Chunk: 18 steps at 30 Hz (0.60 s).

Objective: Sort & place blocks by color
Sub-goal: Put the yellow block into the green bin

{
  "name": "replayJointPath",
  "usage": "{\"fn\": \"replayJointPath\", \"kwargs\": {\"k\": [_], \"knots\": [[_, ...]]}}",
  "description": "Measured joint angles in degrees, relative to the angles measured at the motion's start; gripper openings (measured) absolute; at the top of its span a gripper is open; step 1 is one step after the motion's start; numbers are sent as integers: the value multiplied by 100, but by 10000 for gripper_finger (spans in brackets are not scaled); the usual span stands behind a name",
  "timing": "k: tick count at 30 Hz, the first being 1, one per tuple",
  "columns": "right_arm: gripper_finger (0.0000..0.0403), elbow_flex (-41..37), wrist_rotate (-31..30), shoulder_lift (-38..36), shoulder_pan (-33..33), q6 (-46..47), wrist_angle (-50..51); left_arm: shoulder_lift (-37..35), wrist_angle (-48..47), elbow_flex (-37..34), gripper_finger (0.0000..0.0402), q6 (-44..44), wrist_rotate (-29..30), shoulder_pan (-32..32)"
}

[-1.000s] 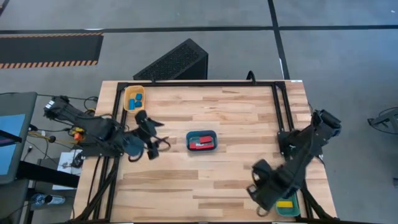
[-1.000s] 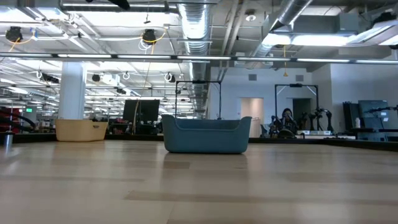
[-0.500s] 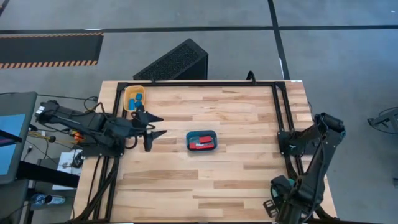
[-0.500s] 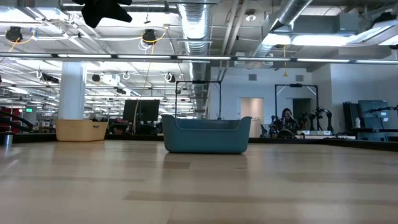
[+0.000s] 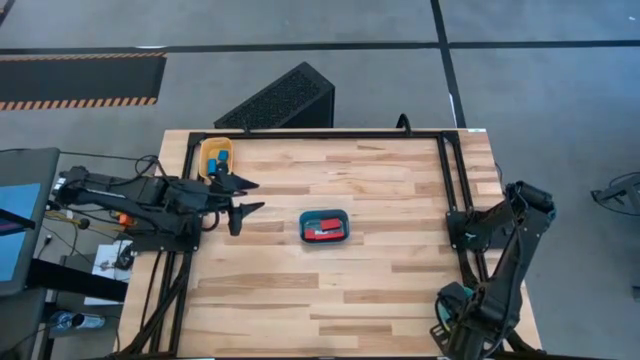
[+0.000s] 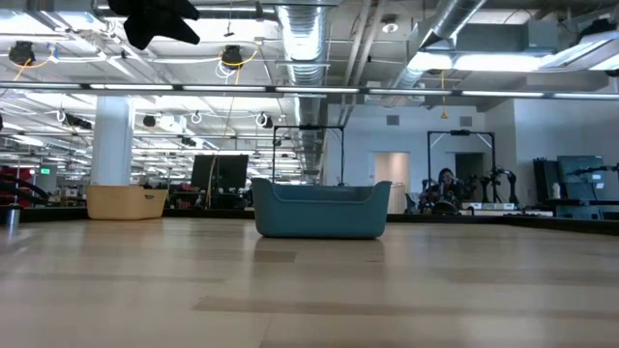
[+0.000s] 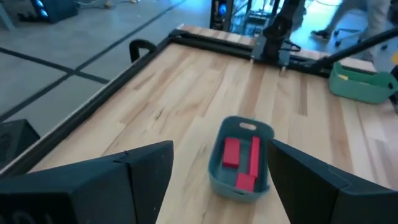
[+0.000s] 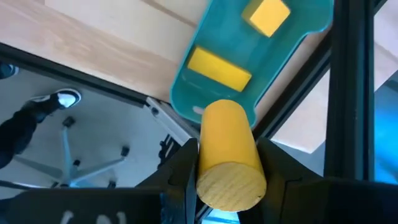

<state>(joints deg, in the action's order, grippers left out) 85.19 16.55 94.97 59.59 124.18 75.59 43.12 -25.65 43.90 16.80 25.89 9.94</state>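
Observation:
My right gripper [image 8: 227, 149] is shut on a yellow cylinder block [image 8: 229, 134] above a teal tray [image 8: 205, 99] at the table's near right corner. Two yellow blocks [image 8: 219, 68] lie in that tray. In the high view my right arm [image 5: 468, 318] covers this tray. My left gripper [image 5: 241, 196] is open and touches nothing, hovering high near the table's left edge, beside a yellow-orange tray [image 5: 207, 150] that has blue blocks [image 5: 222, 159] in it. Red blocks [image 5: 322, 228] lie in the teal tray [image 5: 324, 214] at the table's middle. My right gripper pinches the yellow cylinder by its curved side [image 8: 205, 143] between the two fingers [image 8: 180, 171], coming from above and pointing down. The cylinder lies along the fingers, with its flat round end [image 8: 231, 185] toward the wrist camera. It is lifted clear over the tray's near end.
A black frame rail [image 8: 348, 87] runs close beside the right tray, at the table's edge [image 5: 490, 300]. Bare wooden tabletop [image 5: 380, 290] lies between the middle tray and the near edge. In the low view the middle tray [image 6: 321, 210] stands to the right of the yellow-orange tray.
My right arm has swung from beside the near right tray toward the near right corner and now stands over that tray, covering it in the high view. My left gripper has drawn back toward the table's left and far edges, and it now shows at the low view's top.

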Motion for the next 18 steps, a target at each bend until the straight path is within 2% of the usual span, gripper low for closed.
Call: {"fn": "replayJointPath", "kwargs": {"k": [8, 14, 18], "knots": [[118, -97, -19, -6, -54, -66, -69, -20, -164, 0, 245, -6, -120, -5], [118, -638, 0, -4, -48, -89, -989, -68, -681, 2, 245, 98, -180, -5], [129, -963, 9, -4, 19, 159, -1009, -217, -1025, 2, 245, 298, -146, -3]]}}
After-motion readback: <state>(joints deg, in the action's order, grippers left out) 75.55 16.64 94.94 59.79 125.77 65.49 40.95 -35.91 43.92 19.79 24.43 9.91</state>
